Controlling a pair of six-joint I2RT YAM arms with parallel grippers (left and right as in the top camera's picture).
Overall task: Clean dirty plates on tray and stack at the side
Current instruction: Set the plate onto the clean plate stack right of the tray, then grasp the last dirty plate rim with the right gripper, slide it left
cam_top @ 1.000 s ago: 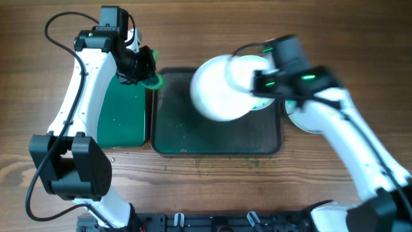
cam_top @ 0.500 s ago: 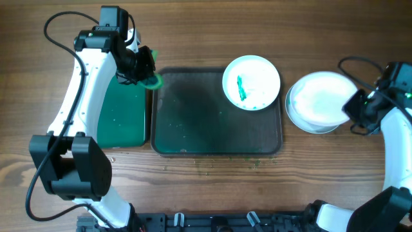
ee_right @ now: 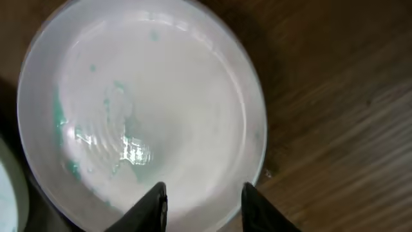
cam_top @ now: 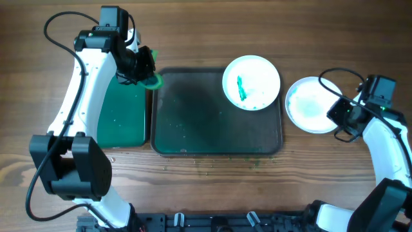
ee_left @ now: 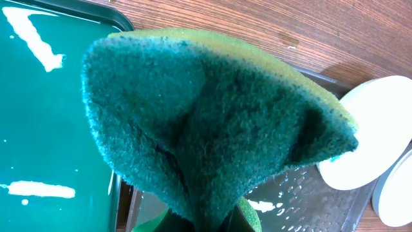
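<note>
Overhead: your fixed camera looks straight down on the table (cam_top: 206, 32) from far off. It takes in both arms, the tray (cam_top: 193, 122) at frame centre and the small green tray (cam_top: 122, 122) at left. Left wrist: your camera looks down past the left gripper (cam_top: 138, 67) from very near. The sponge (ee_left: 206, 122) fills mid-frame, with the small green tray at upper left and edges of two plates (ee_left: 367, 135) at right. Right wrist: your camera looks steeply down, close, on the side plate (ee_right: 141, 109), with the right gripper (ee_right: 203, 196) at the bottom edge. Shared: overhead covers everything both wrist views show; the wrist views overlap at the two plates.
</note>
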